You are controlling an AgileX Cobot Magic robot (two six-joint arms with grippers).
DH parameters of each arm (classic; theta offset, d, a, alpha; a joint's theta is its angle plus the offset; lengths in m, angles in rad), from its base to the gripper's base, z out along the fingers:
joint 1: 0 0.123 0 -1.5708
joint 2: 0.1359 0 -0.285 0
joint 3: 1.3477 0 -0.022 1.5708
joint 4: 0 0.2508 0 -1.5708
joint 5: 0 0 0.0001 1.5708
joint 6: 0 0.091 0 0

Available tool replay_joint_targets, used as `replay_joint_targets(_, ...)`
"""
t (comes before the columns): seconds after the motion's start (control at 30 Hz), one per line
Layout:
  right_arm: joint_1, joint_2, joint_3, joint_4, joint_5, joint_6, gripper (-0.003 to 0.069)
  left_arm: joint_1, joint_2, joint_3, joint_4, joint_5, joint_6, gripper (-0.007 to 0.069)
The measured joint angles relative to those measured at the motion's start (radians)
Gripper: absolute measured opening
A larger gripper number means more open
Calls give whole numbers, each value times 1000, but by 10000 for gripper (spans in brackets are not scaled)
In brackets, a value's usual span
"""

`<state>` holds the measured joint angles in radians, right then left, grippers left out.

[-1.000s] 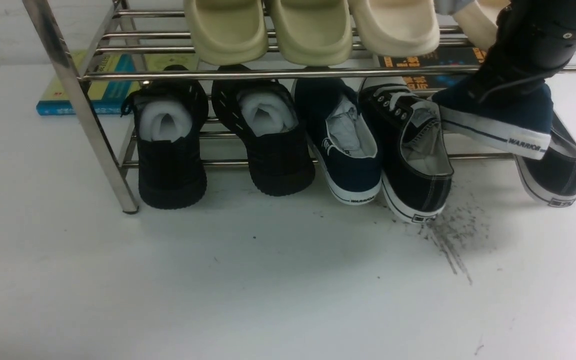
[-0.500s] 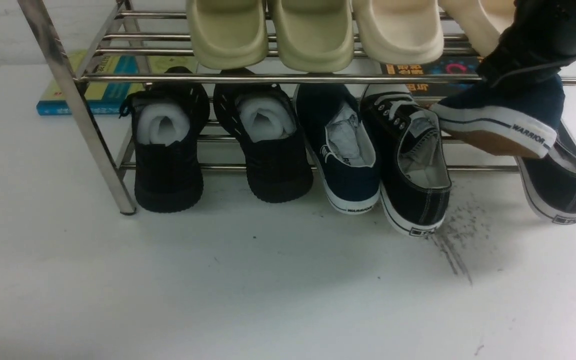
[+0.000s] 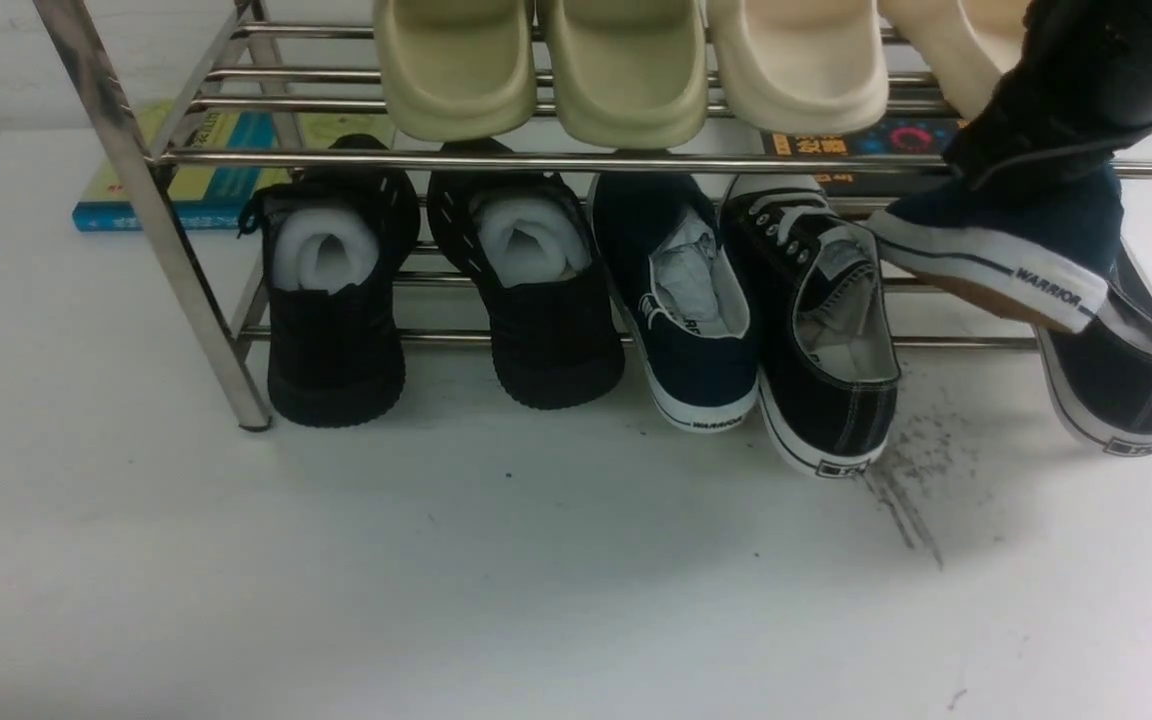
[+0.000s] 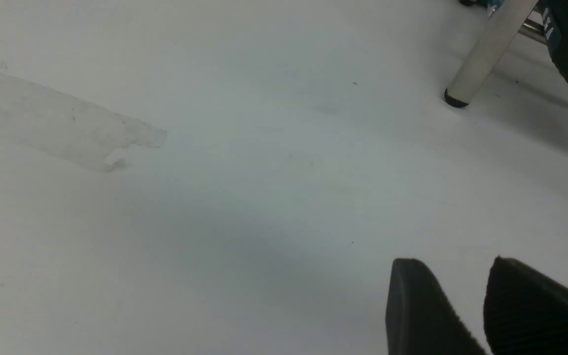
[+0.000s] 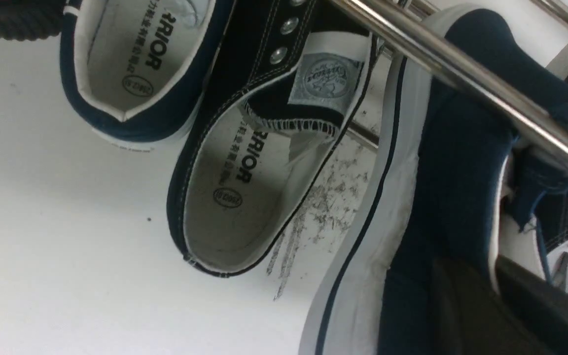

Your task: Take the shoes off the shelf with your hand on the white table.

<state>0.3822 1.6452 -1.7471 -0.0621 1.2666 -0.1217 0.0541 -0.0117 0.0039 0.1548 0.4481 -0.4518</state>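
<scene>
One navy slip-on shoe (image 3: 996,250) hangs tilted at the right end of the steel shelf (image 3: 536,157), heel toward me with its tan sole showing. My right gripper (image 5: 496,291) is shut on its side wall, one finger inside and one outside. In the right wrist view this shoe (image 5: 451,162) lies under a shelf rod (image 5: 461,69). The other navy slip-on (image 3: 681,310) rests on the lower tier, stuffed with paper. My left gripper (image 4: 461,286) stands open over the bare white table (image 3: 436,580), holding nothing.
Two black knit shoes (image 3: 336,300) and black lace-up sneakers (image 3: 826,330) (image 3: 1126,380) share the lower tier. Cream slippers (image 3: 626,70) fill the upper tier. Books (image 3: 206,170) lie behind. Dark scuffs (image 3: 906,480) mark the table. A shelf leg (image 4: 481,54) shows in the left wrist view.
The held navy shoe has tipped up, baring its tan sole, and its heel shifted slightly right. The shelf and the shoes on it sit slightly lower in the front view. Left gripper unchanged.
</scene>
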Motion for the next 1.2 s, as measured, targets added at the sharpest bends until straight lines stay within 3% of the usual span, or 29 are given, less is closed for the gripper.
replay_joint_targets(0.33,28,-20,220,4,-9,4,38,0,0,0,0,0,0,239)
replay_joint_targets(0.73,28,-154,234,14,-4,21,38,0,0,0,0,0,0,239)
replay_joint_targets(1.2,28,-382,285,142,0,26,38,0,0,0,0,0,0,239)
